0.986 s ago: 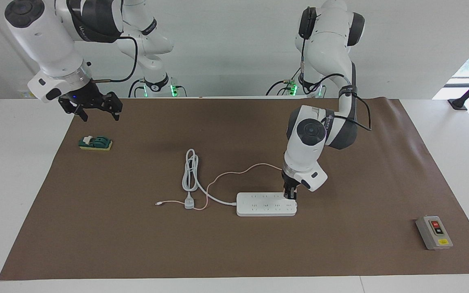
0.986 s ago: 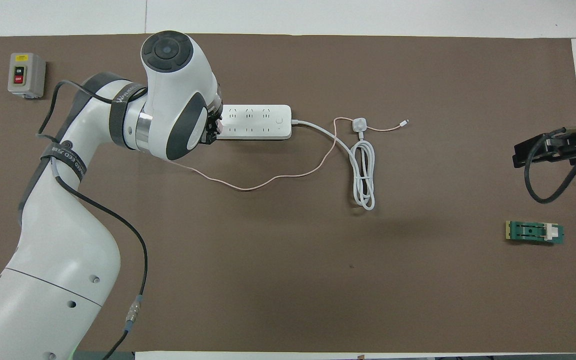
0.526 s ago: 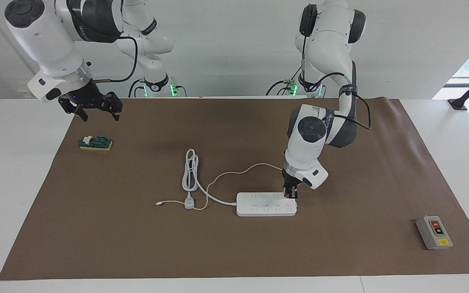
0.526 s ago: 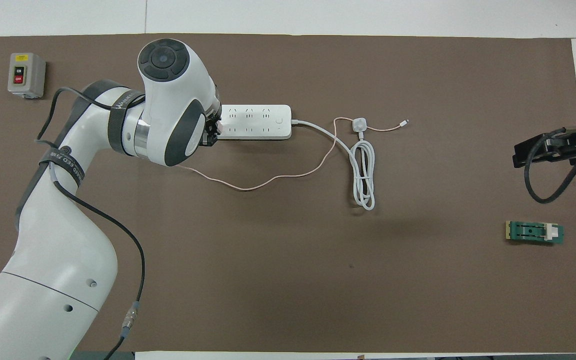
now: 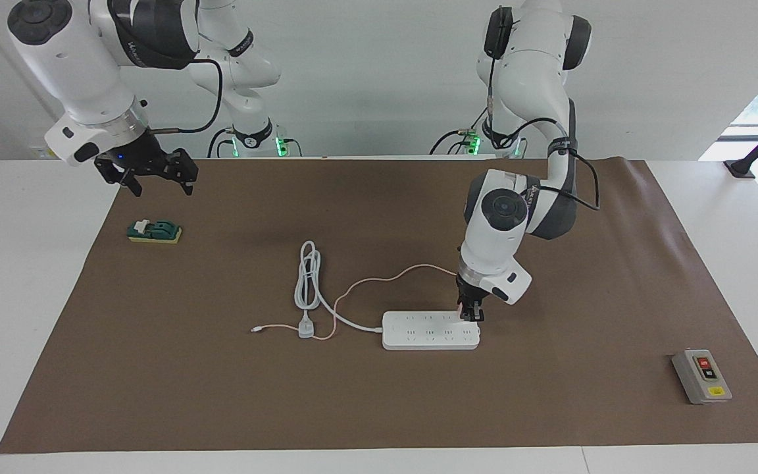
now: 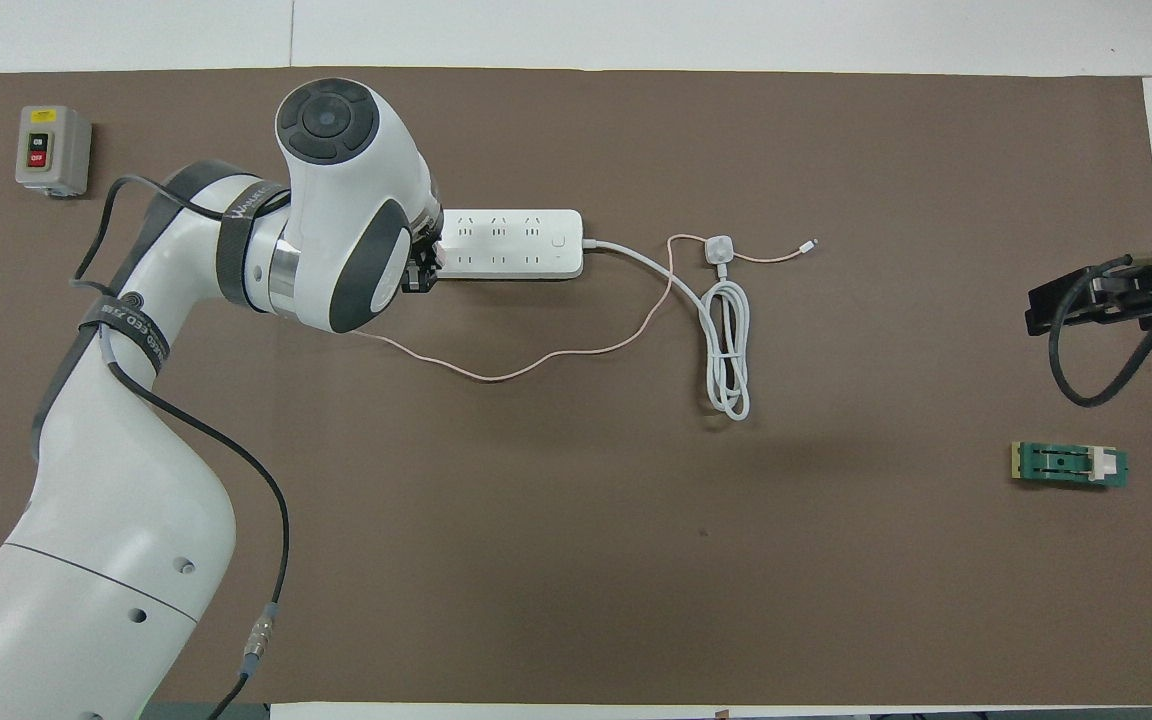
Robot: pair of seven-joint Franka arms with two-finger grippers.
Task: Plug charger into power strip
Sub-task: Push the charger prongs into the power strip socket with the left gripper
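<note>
Brown matting covers your table (image 5: 379,408), and in the facing view the white power strip (image 5: 430,330) lies flat near its middle. Your left gripper (image 5: 470,315) stands over the strip's end toward the left arm's side, at about 3 o'clock on the strip, jaws closed on the pale-pink charger (image 5: 461,307), of which only a sliver shows. The charger's thin pink cable (image 5: 379,278) loops away toward 10 o'clock and ends beside the grey-white plug (image 5: 306,327). Your right gripper (image 5: 155,176) waits in the air, jaws spread wide and holding nothing, above the mat's edge near the green block (image 5: 154,232). The grey button box (image 5: 701,376) sits at 4 o'clock from the strip, well apart.

From overhead, the left arm's wrist hides most of the gripper (image 6: 423,272) at the strip's (image 6: 511,243) 9 o'clock end. The pink cable (image 6: 496,376) sags toward 6 o'clock. The coiled white cord (image 6: 728,350) lies at 4 o'clock from the strip.
</note>
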